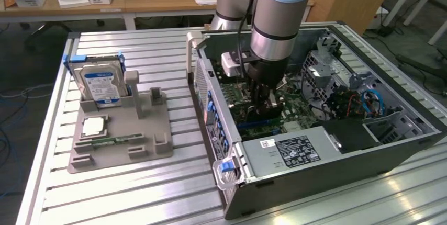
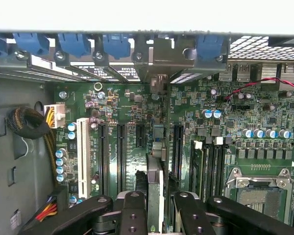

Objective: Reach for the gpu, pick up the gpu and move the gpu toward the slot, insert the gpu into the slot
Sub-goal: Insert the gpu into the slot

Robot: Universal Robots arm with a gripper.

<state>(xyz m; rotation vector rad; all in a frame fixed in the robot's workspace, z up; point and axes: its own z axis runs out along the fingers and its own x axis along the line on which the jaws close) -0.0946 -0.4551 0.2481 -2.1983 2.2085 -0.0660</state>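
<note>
The end effector (image 2: pixel 156 205) is clamped on the gpu (image 2: pixel 156 181), its two black fingers (image 2: pixel 132 213) pressing either face of the thin card, which stands on edge. Card and end effector are down inside the open computer case (image 1: pixel 391 141), directly above the motherboard (image 2: pixel 137 112), with the gpu's lower edge lined up along an expansion slot (image 2: pixel 158 134) between the other dark slots. The case lies on the slatted desk (image 1: pixel 140 193), beside a grey fixture (image 1: pixel 119 141) carrying a hard drive (image 1: pixel 100 83).

arm (image 1: pixel 279 21) reaches straight down; gripper (image 2: pixel 159 205) fingers (image 2: pixel 132 210) nearly closed.
</note>
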